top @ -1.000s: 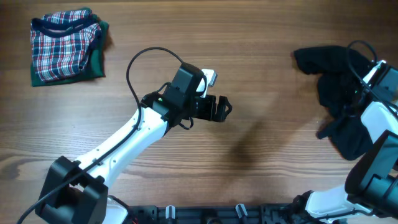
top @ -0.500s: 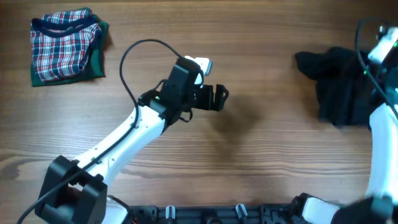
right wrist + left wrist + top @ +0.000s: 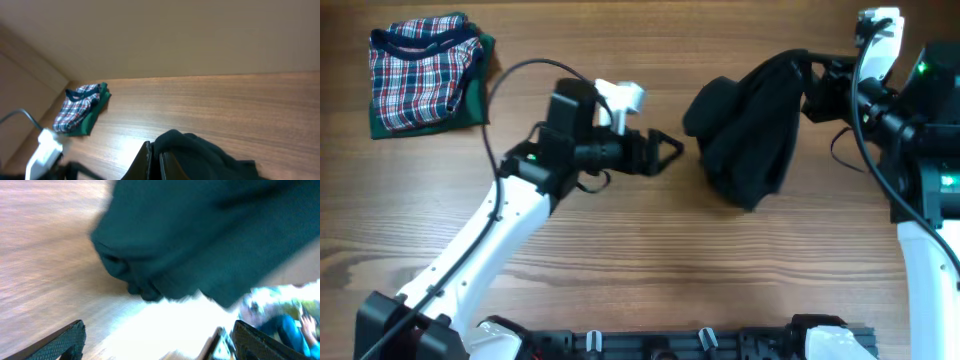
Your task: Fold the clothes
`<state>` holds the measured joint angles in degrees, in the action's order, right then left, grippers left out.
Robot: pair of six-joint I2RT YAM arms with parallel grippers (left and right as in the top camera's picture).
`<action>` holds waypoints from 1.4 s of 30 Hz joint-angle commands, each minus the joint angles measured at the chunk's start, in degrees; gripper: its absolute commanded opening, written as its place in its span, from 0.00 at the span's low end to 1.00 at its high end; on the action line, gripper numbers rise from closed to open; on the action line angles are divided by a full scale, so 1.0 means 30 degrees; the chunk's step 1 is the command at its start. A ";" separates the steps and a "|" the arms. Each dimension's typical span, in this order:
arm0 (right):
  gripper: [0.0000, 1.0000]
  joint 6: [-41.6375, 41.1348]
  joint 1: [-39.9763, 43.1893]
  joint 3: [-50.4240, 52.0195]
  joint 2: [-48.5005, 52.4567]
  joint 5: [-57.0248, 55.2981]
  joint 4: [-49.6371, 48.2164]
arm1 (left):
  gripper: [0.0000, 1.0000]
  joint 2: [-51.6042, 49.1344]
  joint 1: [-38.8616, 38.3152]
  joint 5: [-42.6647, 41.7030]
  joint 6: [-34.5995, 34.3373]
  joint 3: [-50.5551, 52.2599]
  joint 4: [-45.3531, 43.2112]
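Currently: a brown wood-grain table [image 3: 620,270] fills the overhead view, grain running left to right

Large black shirt of soft fabric [image 3: 750,130] sits right of centre, somewhat toward the far side. It is bunched into a dark heap and no logo shows. Its upper right part is drawn up to the right gripper [image 3: 815,85]. Whether the lower folds touch the table cannot be told from above. In the left wrist view the black shirt [image 3: 200,235] is blurred, fills the upper frame and is just ahead of the left gripper [image 3: 157,347], apart from it

White left arm [image 3: 490,235] reaches from the near left corner diagonally to mid-table. White right arm [image 3: 925,270] stands along the right edge

Red, white and blue plaid garment with navy trim [image 3: 420,75] lies folded at the far left on a flat green cloth [image 3: 477,105], well apart from the shirt. The right wrist view shows the plaid garment [image 3: 77,112] in the same far corner

Left gripper [image 3: 668,152] points right toward the shirt's left edge, near but not touching. Its fingers [image 3: 60,340] are spread wide with nothing between them. The right gripper [image 3: 156,162] has its fingers pressed together, pinching a fold of the black shirt [image 3: 200,155]
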<state>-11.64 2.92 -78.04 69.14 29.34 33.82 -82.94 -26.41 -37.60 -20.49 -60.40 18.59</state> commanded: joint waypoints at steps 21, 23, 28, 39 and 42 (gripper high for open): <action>0.04 -0.1107 -0.0240 -0.0466 0.0452 0.3599 -0.0612 | 1.00 -0.2951 -0.7249 1.4549 -0.0452 -0.0226 -0.7351; 0.04 -0.1093 -0.0240 -0.0466 0.0452 0.3585 -0.0612 | 0.84 -0.3344 -0.7249 1.4469 -0.1486 -0.0226 -0.7883; 0.04 -0.0670 -0.0240 -0.0466 0.0474 0.3512 -0.0605 | 0.27 -0.3373 -0.7395 1.3537 -0.1909 -0.0226 -0.8225; 0.04 -0.0678 -0.0240 -0.0466 0.0474 0.3526 -0.0532 | 0.04 -0.2565 -0.7410 1.2036 -0.1909 -0.0233 -0.9129; 0.04 -0.0663 -0.0240 -0.0466 0.0474 0.3519 -0.0466 | 0.04 -0.1974 -0.7344 1.2174 -0.1902 -0.0233 -0.8539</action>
<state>-14.90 2.55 -78.04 70.81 38.15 32.75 -91.79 -48.38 -0.58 -26.06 -60.40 -8.43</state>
